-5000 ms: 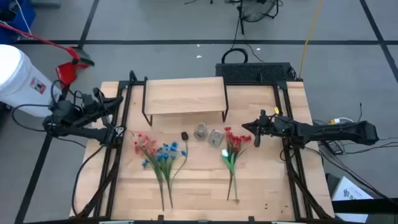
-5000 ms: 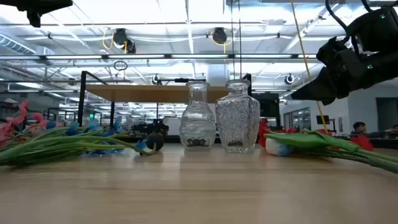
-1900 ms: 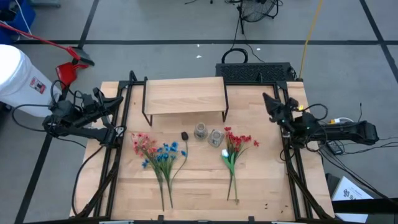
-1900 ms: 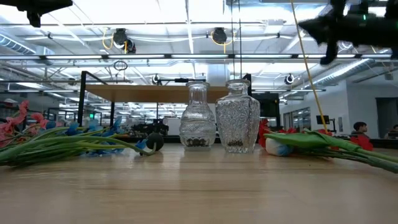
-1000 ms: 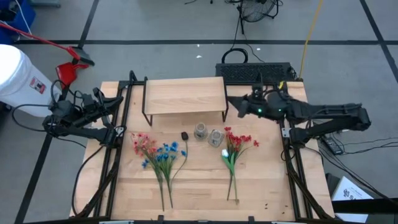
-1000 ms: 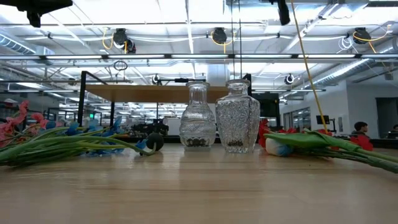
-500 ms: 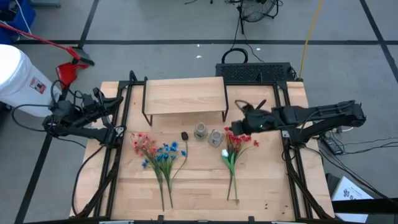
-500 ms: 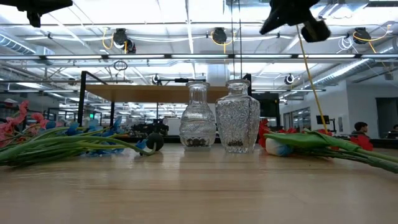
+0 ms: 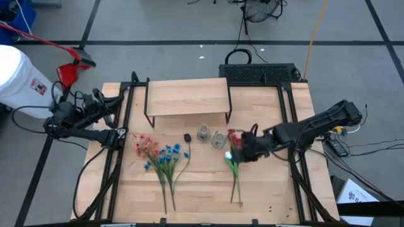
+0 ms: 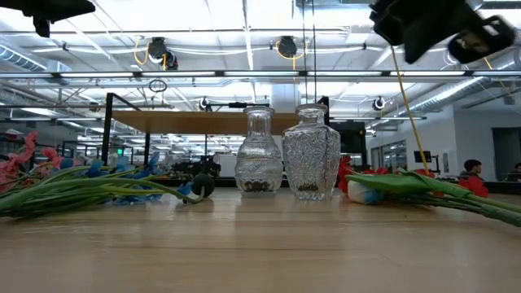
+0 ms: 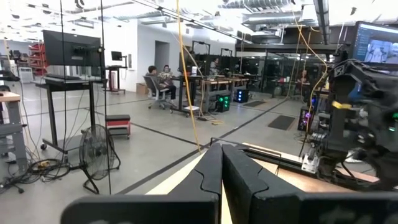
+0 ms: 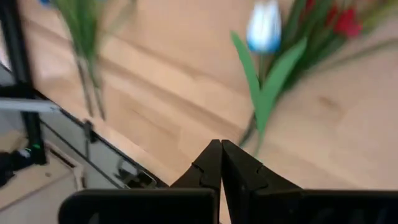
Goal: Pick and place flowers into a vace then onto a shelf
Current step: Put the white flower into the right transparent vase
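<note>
Three sprays lie flat on the table: the pink-red bunch (image 9: 146,145), the blue bunch (image 9: 169,154), and the red bunch with a white bud (image 9: 237,153) (image 12: 267,37). Two clear glass vases (image 9: 203,132) (image 9: 219,139) stand upright between them, in front of the shelf (image 9: 187,96). My right gripper (image 9: 236,147) (image 12: 221,145) hovers shut above the red bunch's blossoms, tipped downward; in the low view it (image 10: 431,28) hangs well above the stems (image 10: 431,191). My left gripper (image 9: 118,101) (image 11: 222,152) waits shut at the table's left edge.
A small dark object (image 9: 187,137) lies left of the vases. Black frame rails (image 9: 120,157) (image 9: 297,170) run along both sides of the table. Bare tabletop (image 9: 202,189) lies near the front edge. A white bucket (image 9: 16,75) stands off the table's left.
My right arm has swung from beside the shelf's right end toward the table's near edge, then risen and tipped over the red bunch. Its fingers have stayed together. The flowers and vases have not moved.
</note>
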`<action>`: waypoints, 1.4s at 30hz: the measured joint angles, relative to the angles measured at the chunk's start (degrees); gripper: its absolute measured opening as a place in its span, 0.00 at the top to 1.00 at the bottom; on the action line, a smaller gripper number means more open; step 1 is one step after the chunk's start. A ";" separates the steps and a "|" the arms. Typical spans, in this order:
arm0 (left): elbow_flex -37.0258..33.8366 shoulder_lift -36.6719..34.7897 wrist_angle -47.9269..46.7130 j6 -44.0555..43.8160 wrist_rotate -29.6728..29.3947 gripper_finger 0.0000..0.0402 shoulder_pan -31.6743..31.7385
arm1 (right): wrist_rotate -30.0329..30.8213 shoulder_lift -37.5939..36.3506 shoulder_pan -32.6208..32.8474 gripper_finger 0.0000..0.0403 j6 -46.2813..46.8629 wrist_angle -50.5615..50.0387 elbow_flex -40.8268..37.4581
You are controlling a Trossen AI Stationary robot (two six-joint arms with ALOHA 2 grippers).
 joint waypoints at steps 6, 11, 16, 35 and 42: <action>0.00 0.00 0.02 0.00 0.02 0.97 0.00 | -1.04 3.40 4.78 0.99 2.22 0.17 0.00; 0.00 0.01 0.00 0.00 0.04 0.98 0.00 | 0.24 8.67 8.36 0.94 2.61 6.32 0.00; -0.01 0.00 0.00 0.00 0.06 0.97 0.00 | -0.95 12.87 9.85 0.85 3.33 10.64 0.00; 0.00 0.02 0.00 0.00 0.08 0.97 0.00 | -2.73 13.66 10.63 0.63 8.51 16.77 -9.11; 0.00 0.02 0.00 0.00 0.08 0.97 0.00 | -2.72 13.66 10.61 0.63 10.48 23.97 -13.28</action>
